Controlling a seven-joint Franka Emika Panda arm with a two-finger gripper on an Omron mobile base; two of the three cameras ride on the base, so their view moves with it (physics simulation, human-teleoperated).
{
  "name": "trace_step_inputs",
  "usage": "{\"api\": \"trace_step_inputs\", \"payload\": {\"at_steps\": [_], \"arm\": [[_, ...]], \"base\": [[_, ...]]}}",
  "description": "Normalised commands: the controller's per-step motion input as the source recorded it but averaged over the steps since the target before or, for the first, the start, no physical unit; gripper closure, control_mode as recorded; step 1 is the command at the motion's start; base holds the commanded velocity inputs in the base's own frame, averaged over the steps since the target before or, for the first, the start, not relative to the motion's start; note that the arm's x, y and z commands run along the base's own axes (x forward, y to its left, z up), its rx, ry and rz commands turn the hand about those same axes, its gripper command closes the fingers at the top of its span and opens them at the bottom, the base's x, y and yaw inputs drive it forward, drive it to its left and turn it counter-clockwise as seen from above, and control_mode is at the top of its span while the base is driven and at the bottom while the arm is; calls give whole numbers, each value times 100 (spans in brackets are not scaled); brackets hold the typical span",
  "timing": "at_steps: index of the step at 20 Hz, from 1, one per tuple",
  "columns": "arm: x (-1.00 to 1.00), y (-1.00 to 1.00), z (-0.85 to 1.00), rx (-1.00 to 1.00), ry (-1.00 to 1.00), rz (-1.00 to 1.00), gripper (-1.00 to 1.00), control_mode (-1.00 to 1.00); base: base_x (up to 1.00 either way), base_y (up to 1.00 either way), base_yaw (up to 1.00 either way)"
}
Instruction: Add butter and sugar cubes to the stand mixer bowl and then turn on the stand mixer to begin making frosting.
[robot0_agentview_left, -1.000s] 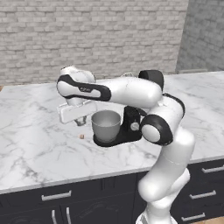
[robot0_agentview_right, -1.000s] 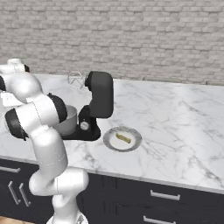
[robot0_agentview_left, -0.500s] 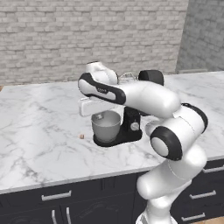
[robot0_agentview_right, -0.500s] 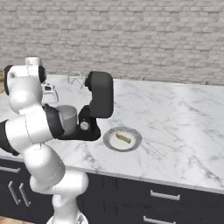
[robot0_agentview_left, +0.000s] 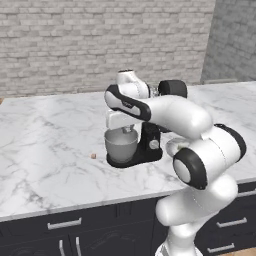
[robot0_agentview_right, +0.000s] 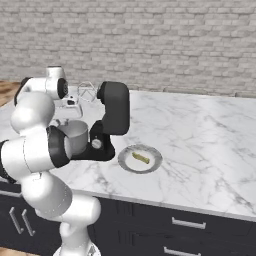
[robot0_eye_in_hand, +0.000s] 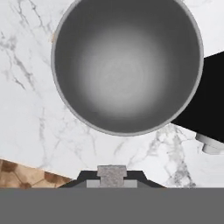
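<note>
Between the closed fingertips of the gripper (robot0_eye_in_hand: 112, 171) one pale grey sugar cube (robot0_eye_in_hand: 112, 170) is pinched, directly above the one stand mixer bowl (robot0_eye_in_hand: 127, 65); one tan cube (robot0_agentview_left: 93, 156) is seen on the counter (robot0_agentview_left: 45, 145) beside the one stand mixer (robot0_agentview_left: 150, 142), one butter (robot0_agentview_right: 141, 158) stick on a plate (robot0_agentview_right: 125, 165) beyond.

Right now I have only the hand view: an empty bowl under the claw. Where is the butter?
Observer: The butter lies on a round grey plate beside the stand mixer, on the side away from the stand mixer bowl.
Operator: The claw grips the pale sugar cube. Where is the tan one?
Observer: The tan sugar cube sits on the counter, apart from the bowl, to its left in the left base view.
Operator: Is the mixer's head down?
Observer: No, it is tilted up, with the whisk raised clear of the bowl.
</note>
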Motion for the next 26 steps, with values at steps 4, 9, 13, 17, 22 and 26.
{"api": "trace_step_inputs", "payload": {"at_steps": [4, 9, 13, 17, 22, 26], "arm": [[41, -17, -25, 0, 0, -2, 100, -100], [29, 0, -39, 0, 0, -1, 100, -100], [23, 0, -45, 0, 0, 0, 100, -100], [18, 0, -43, 0, 0, 0, 100, -100], [14, 0, -40, 0, 0, 0, 100, -100], [15, 3, -37, 0, 0, 0, 100, -100]], "base": [[0, 0, 0], [0, 0, 0], [0, 0, 0], [0, 0, 0], [0, 0, 0], [0, 0, 0]]}}
